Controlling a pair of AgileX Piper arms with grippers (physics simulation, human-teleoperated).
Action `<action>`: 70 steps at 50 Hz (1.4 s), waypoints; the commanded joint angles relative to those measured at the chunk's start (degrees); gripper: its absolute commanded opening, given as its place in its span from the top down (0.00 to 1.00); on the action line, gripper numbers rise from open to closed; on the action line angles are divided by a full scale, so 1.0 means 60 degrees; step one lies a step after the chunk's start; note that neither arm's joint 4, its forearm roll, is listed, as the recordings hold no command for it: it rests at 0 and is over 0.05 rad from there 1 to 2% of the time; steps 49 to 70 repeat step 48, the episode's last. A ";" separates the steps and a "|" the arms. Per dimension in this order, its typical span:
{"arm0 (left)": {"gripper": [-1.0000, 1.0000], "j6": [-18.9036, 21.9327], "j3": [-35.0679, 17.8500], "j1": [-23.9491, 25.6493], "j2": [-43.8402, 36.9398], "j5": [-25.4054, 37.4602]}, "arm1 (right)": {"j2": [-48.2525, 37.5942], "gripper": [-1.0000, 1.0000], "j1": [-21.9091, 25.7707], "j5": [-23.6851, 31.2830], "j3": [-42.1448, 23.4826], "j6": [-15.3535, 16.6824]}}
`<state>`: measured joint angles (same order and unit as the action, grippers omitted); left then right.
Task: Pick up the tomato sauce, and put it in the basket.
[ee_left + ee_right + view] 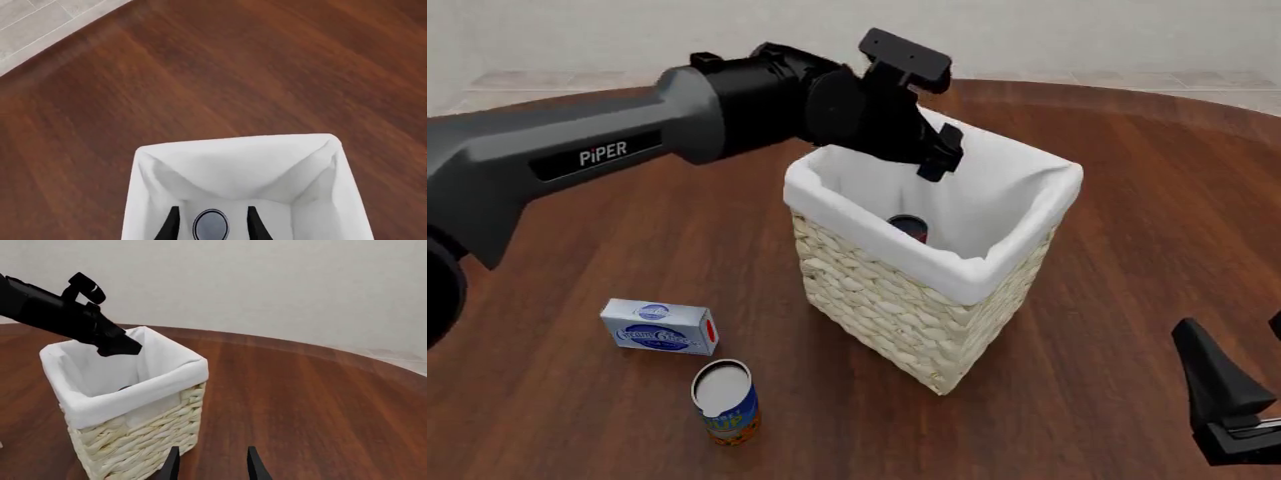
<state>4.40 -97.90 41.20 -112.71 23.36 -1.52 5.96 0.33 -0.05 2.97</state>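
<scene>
The tomato sauce [909, 228], a small red can with a grey top, sits inside the basket [894, 300], a pale wicker basket with a white cloth lining. My left gripper [940, 163] hangs just above the basket's opening, open and empty, apart from the can. In the left wrist view the can's grey top [211, 225] shows down in the lined basket [233, 146], between my spread fingers [171, 226]. My right gripper [1228, 400] is open and empty, low at the near right; its wrist view shows the basket [133, 440] ahead.
A blue-and-white box [661, 327] lies on the wooden table to the left of the basket. A taller blue-and-orange can [725, 400] with a white top stands in front of it. The table's edge and tiled floor [33, 25] show beyond the basket.
</scene>
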 commanded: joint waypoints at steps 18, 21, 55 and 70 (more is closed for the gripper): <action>0.00 0.0355 -0.0659 -0.0188 0.0521 0.0458 | 0.0146 0.00 0.0058 0.0130 0.0000 0.0030; 0.00 0.0327 -0.0665 -0.0178 0.0642 0.0419 | 0.0152 0.00 0.0056 0.0135 0.0000 0.0032; 0.00 0.0345 -0.0655 -0.0188 0.1223 0.0261 | -0.0048 0.00 0.0115 -0.0081 0.0008 0.0059; 0.00 0.0345 -0.0655 -0.0188 0.1223 0.0261 | -0.0048 0.00 0.0115 -0.0081 0.0008 0.0059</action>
